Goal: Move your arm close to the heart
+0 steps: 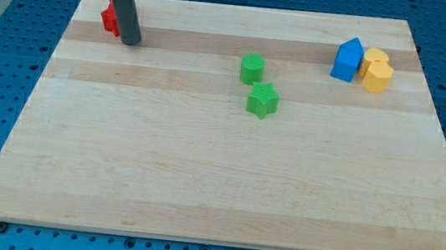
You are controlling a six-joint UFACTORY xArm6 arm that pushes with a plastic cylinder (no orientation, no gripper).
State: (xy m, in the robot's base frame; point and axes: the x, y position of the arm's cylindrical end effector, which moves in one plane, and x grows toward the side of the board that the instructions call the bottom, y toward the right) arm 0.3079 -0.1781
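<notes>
Tip (130, 42) sits upper left of the frame, just beside the red block (110, 18), which the rod half hides. No pincer on this rig, only the rod, so nothing open or closed. Heart looks like 1 of the 2 yellow blocks (376, 71) upper right, touching the blue block (347, 59); shape uncertain. 2 green blocks (258, 84) mid-board, between. Judgement: approach not started, long traverse right needed.

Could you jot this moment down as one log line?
my tip beside red block, view's top left | yellow blocks, blue block top right | not near them
</notes>
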